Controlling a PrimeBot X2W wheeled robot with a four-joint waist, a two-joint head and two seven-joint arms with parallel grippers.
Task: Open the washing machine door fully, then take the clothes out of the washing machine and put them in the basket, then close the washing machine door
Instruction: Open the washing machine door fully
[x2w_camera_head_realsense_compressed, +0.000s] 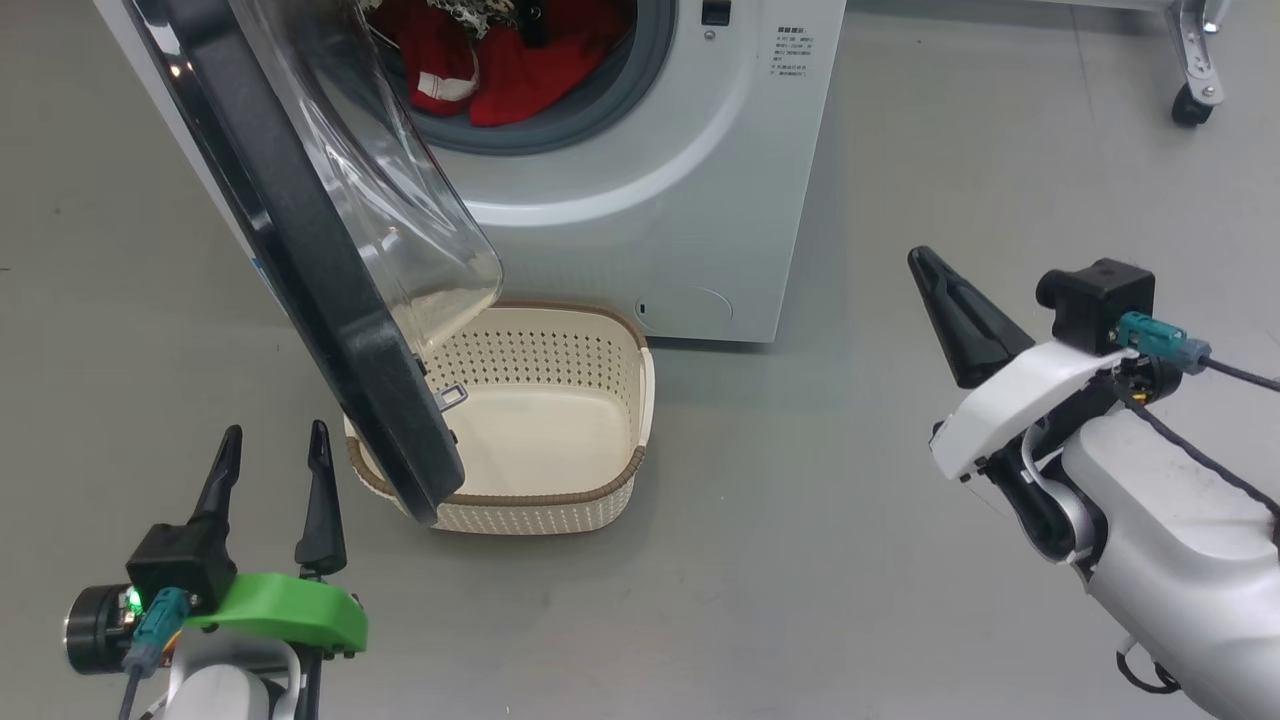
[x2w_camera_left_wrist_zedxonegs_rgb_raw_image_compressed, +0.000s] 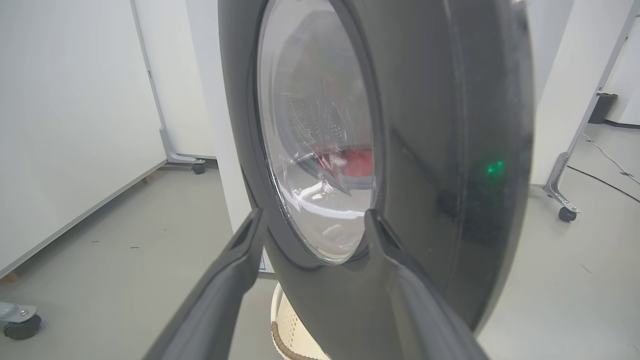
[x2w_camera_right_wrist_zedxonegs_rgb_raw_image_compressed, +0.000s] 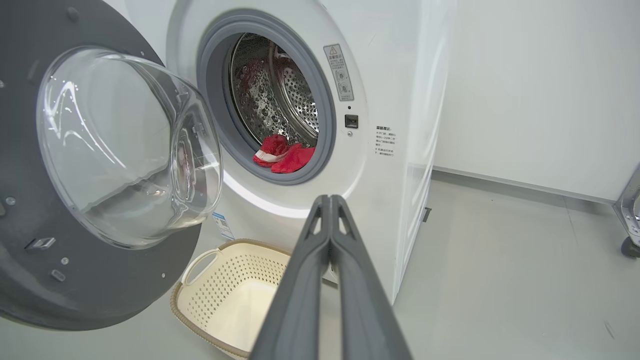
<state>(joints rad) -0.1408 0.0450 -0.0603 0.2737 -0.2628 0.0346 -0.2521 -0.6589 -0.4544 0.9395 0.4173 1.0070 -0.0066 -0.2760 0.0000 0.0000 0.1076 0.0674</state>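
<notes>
Grey floor (x2w_camera_head_realsense_compressed: 800, 560) runs all around the washing machine (x2w_camera_head_realsense_compressed: 700, 200), and plain white walls stand behind it. The washing machine door (x2w_camera_head_realsense_compressed: 330, 300) swings out on the left side, only part way open. Its black rim and glass bowl hang over one end of the basket (x2w_camera_head_realsense_compressed: 645, 400). The basket sits on the floor right in front of the machine, under the round mouth, so I think the clothes will only have a short way to go. It has nothing in it yet. The clothes (x2w_camera_head_realsense_compressed: 520, 70) are red with white bits and lie low in the drum, just inside the grey ring.

My left tool (x2w_camera_head_realsense_compressed: 275, 432) has its two fingers wide apart and holds nothing. It hangs just beside the outer face of the door, near the low edge. I cannot tell if it touches. I think it is there to move the door wider, since the door is not fully open.

My right tool (x2w_camera_head_realsense_compressed: 925, 262) has its fingers pressed together with nothing between them. It is out to the right, well apart from the machine, pointing toward the mouth. It is on the move there, still out of the door's way.
</notes>
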